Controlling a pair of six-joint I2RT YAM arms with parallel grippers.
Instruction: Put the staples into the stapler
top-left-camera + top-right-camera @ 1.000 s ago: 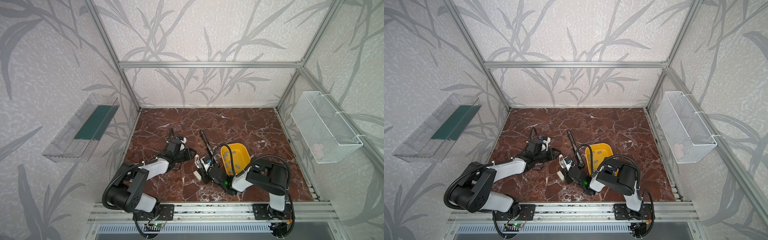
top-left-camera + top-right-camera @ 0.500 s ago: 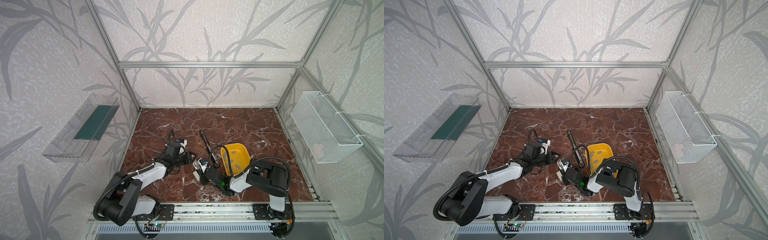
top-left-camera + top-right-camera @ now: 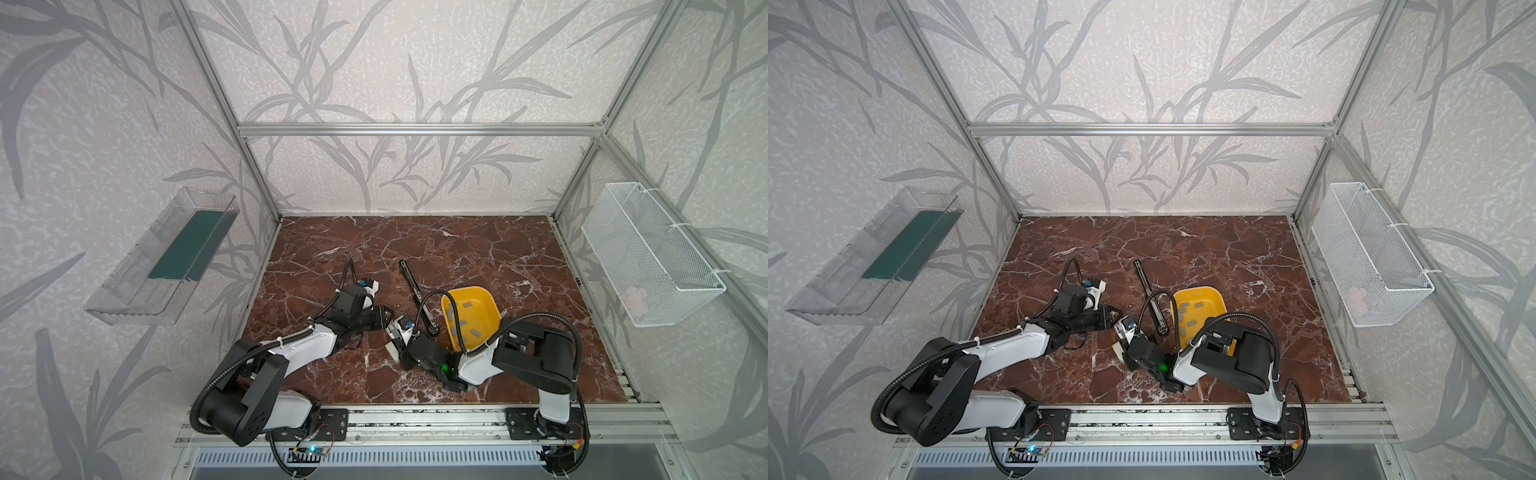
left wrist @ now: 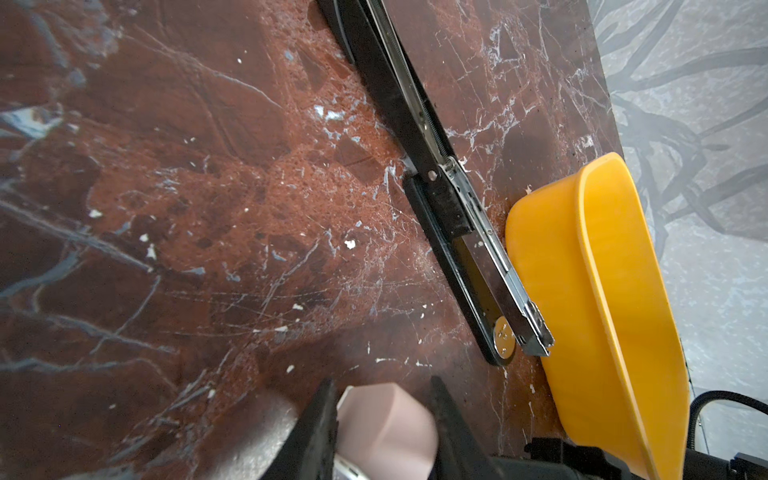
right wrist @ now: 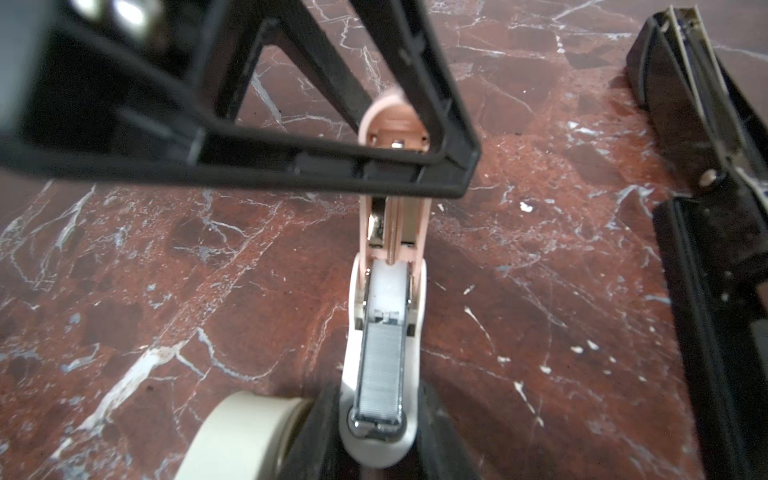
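Staples (image 5: pixel 380 365) are sitting as one grey strip in the open channel of the pink stapler (image 5: pixel 386 266), lying flat and straight between the rails, with the white pusher just behind them. More loose strips (image 3: pixel 1183 306) are lying in the yellow tub (image 4: pixel 552 299), which is close beside the black stapler (image 4: pixel 449 199) spread open on the table (image 4: pixel 187 208).

The right fingers (image 5: pixel 440 444) are clamping the pink stapler's white base at its front end, one on each side. The left fingers (image 4: pixel 316 432) are bracketing the raised pink lid and are still closing around it, so they are not gripping it yet.

The strip is probably behaving as a light, slick and brittle piece. It is only glued wire, so bending or pinching it across the middle is likely to snap it. Any nudge belongs on its long sides or its end, though seated as it is, it is better left alone.

The stapler itself is looking like a small, light plastic body on a sprung hinge. It is likely to skate on the polished table or tip up unless the base is being held low by its side walls, as it is now. The lid is best taken near its free end and swung down squarely, since a skewed push is risking the strip jumping out of its rails.
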